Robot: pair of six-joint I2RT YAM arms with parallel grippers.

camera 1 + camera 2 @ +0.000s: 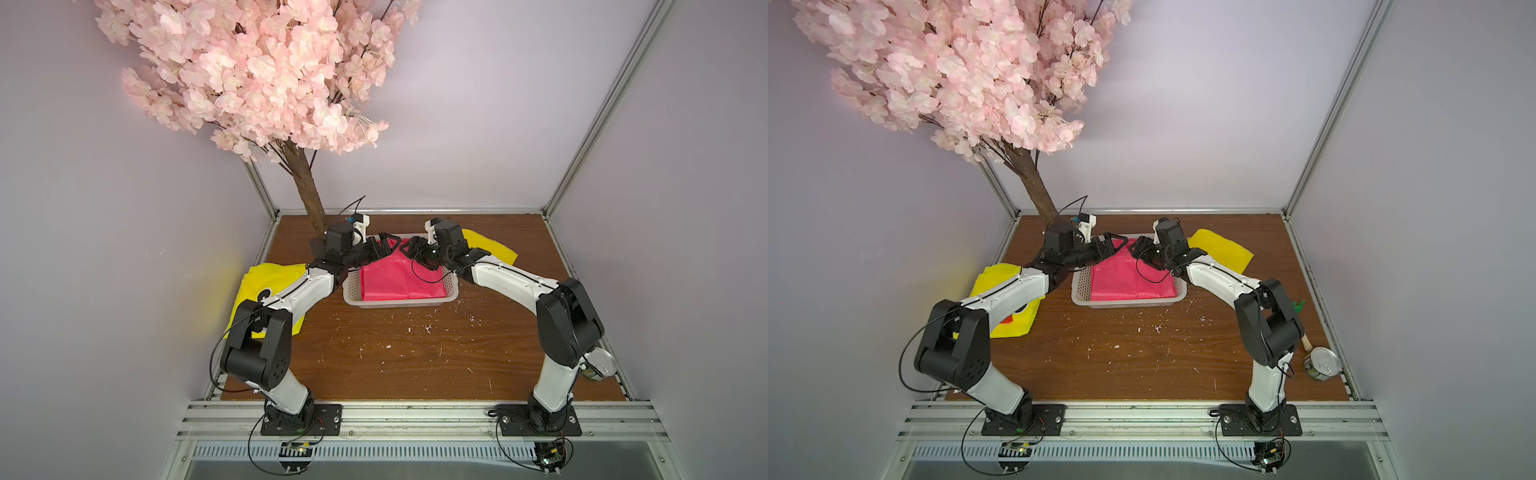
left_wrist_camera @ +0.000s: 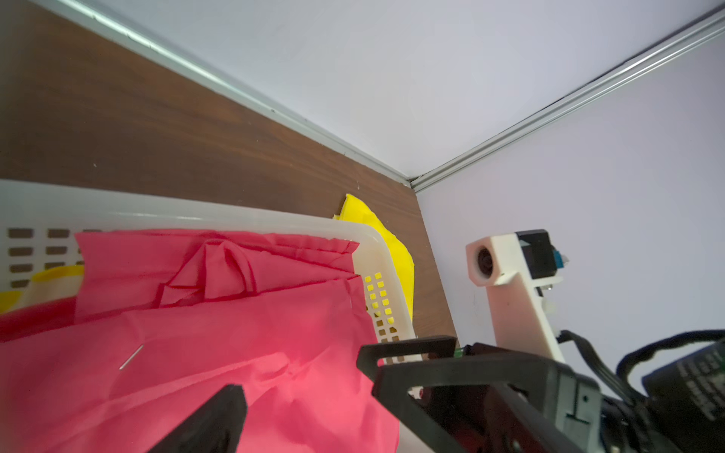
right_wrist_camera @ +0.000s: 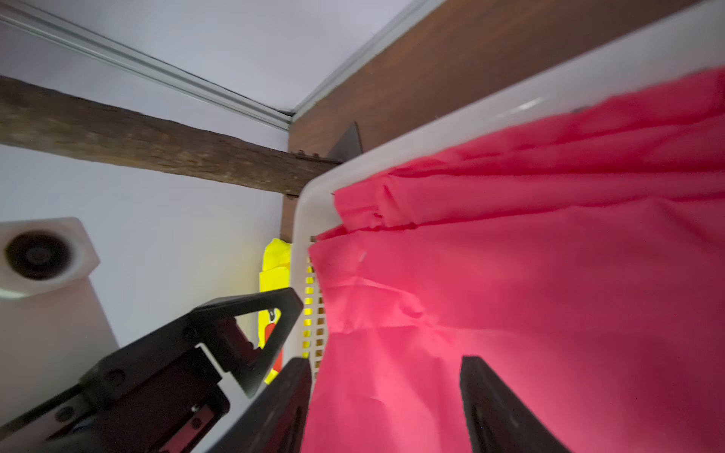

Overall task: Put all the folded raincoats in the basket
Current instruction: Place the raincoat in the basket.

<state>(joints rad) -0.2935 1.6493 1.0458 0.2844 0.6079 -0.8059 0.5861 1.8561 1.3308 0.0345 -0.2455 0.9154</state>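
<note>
**Red raincoat in the basket, both grippers released above it**

We see the red raincoat [image 1: 395,280], a thin, matte, creased fabric folded into a flat rectangle. It lies inside the basket [image 1: 399,304] at the upper centre of both top views. The basket is white plastic and rectangular, with grid-pierced walls and a smooth flared rim, and its long axis runs left to right across the frame. The raincoat lies square to those walls, and its longer side appears to run the same way. It sits toward the basket's right end, so a strip of perforated plastic shows at the left. In the left wrist view a narrow pleated fold crosses it near the rim.

The left gripper [image 1: 388,245] hangs over the basket's upper edge, spread wide and holding nothing. The right gripper [image 1: 413,253] faces it tip to tip. In the right wrist view its fingers [image 3: 498,412] stand apart above the cloth, gripping nothing. The table [image 1: 415,353] is dark wood-grain flecked with white chips.
</note>
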